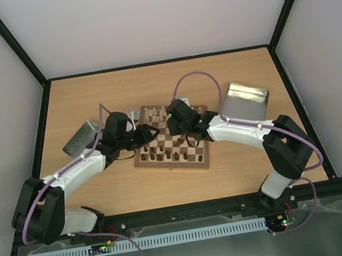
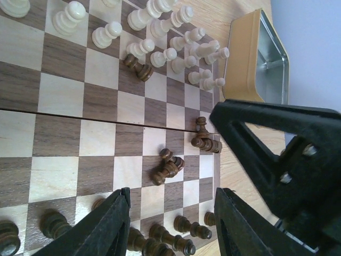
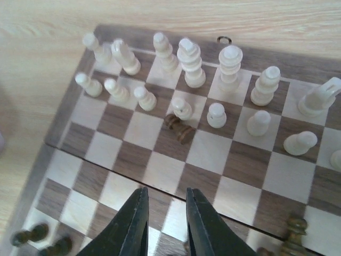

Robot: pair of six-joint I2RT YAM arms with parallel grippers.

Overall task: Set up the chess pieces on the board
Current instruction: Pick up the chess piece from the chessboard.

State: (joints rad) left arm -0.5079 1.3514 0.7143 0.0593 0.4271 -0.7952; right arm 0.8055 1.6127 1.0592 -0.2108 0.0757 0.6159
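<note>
The board (image 1: 172, 165) lies in the middle of the desk (image 1: 136, 193), with both arms reaching over it. Nearest us, the left gripper (image 2: 173, 224) hangs above the board's near rows, its jaws spread wide with nothing held between them. Below it, dark pieces (image 2: 160, 237) stand along the near edge. The right gripper (image 3: 168, 224) hovers over the middle squares, its jaws drawn to a narrow gap and gripping nothing. Further in, we see a toppled cluster of dark pieces (image 2: 168, 166) on the central squares. Two more fallen ones lie by the edge nearest the open tin (image 2: 266, 58). One more fallen dark piece (image 3: 178, 127) lies against the cream pawns. The cream pieces (image 3: 192, 64) stand upright in two rows along the far side. A second tin (image 1: 82, 137) sits on the desk to the board's left.
</note>
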